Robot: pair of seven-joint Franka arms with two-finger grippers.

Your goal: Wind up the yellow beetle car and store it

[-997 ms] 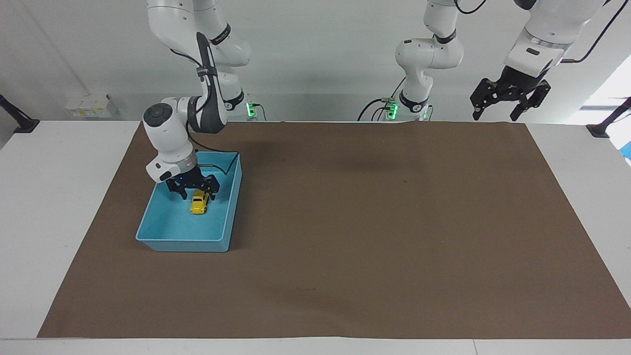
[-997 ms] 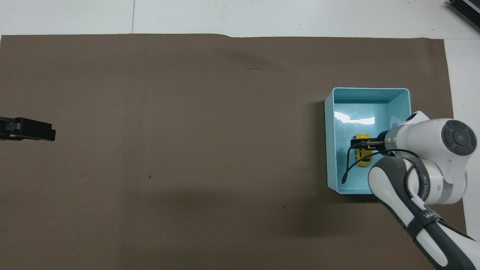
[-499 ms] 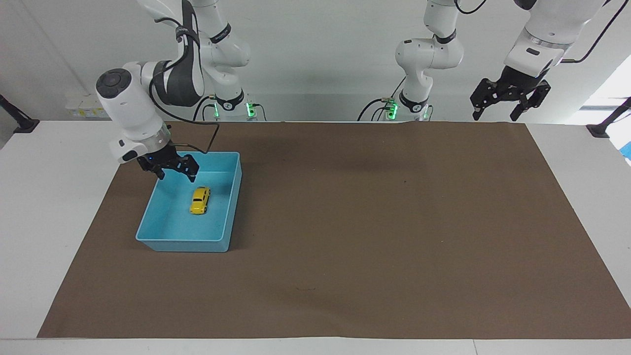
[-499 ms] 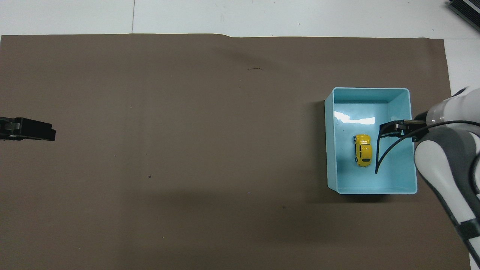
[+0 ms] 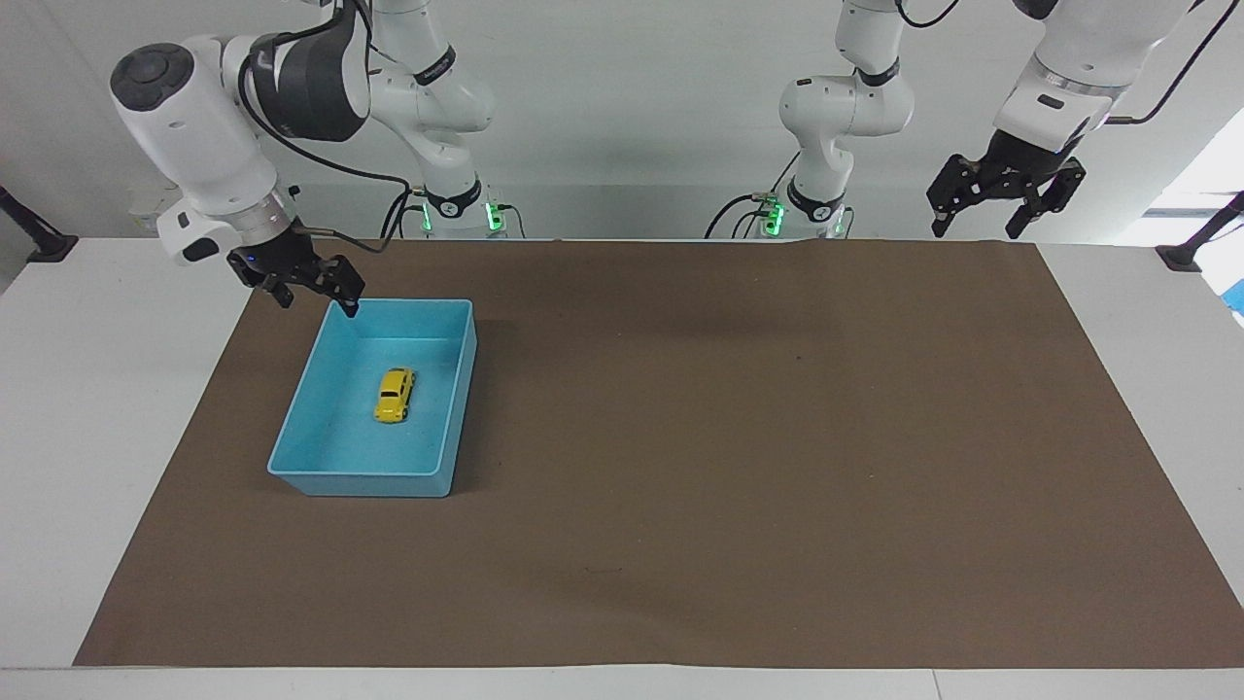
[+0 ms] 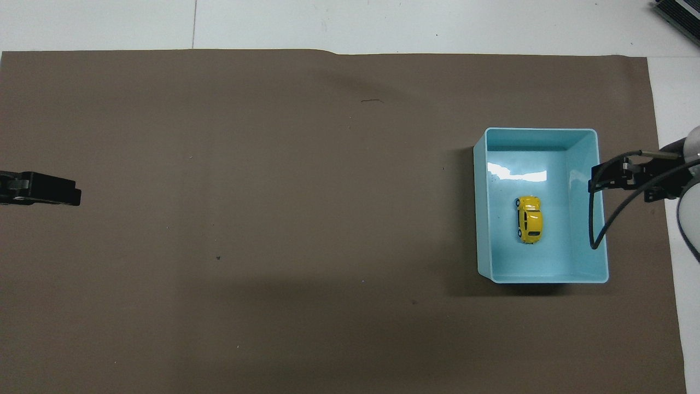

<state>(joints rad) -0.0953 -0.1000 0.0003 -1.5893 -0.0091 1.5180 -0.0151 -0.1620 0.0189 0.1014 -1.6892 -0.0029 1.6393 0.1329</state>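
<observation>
The yellow beetle car (image 5: 394,395) lies on its wheels on the floor of the blue bin (image 5: 296,471), toward the right arm's end of the table; it also shows in the overhead view (image 6: 529,219) inside the bin (image 6: 600,262). My right gripper (image 5: 316,296) is open and empty, raised high above the bin; in the overhead view it (image 6: 604,183) seems to hang over the bin's outer wall. My left gripper (image 5: 979,226) is open and waits raised over the mat's edge at the left arm's end; its tip (image 6: 49,190) shows in the overhead view.
A brown mat (image 5: 739,437) covers most of the white table (image 5: 87,389). A black cable (image 6: 593,219) hangs from the right wrist over the bin.
My right gripper let go of the car in the bin, then rose almost straight up, staying above the bin. The car stays where it was set. The left arm is still.
</observation>
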